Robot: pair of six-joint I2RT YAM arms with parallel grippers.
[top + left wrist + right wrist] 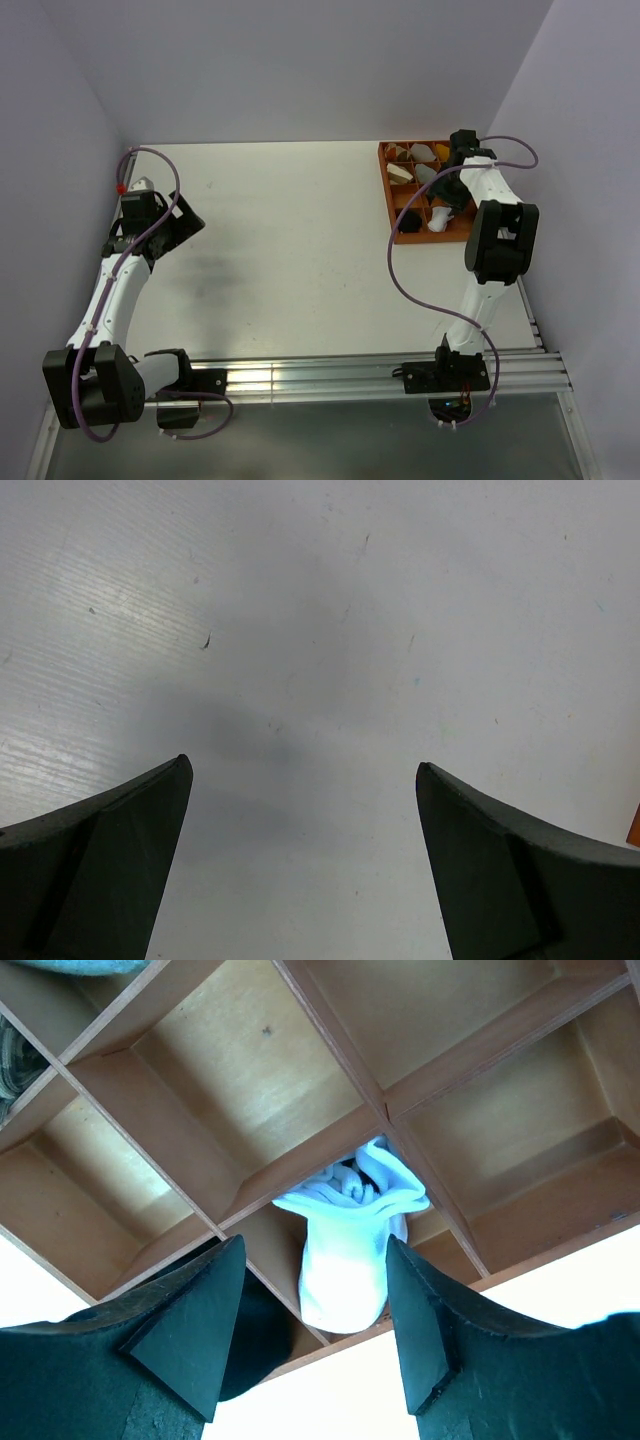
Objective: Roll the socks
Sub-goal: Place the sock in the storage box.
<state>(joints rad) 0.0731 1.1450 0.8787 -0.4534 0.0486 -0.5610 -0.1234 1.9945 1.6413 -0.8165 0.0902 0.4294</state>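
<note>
A rolled white sock (350, 1250) stands in a compartment at the near edge of the wooden divider tray (250, 1060), its folded cuff facing up. A dark sock (258, 1330) sits in the compartment to its left, partly hidden behind my right finger. My right gripper (315, 1245) hovers just above the white sock, open, with the jaws either side of it and not pressing it. From above, the white sock (441, 222) and the black sock (413, 220) lie under the right gripper (452, 198). My left gripper (302, 765) is wide open over bare table, also seen far left (190, 220).
The orange tray (386, 190) sits at the back right near the wall. Its far compartments hold other rolled bundles: tan (400, 172), grey (425, 175) and yellow (441, 150). A purple cable loops off each arm. The metal rail (330, 378) runs along the near edge.
</note>
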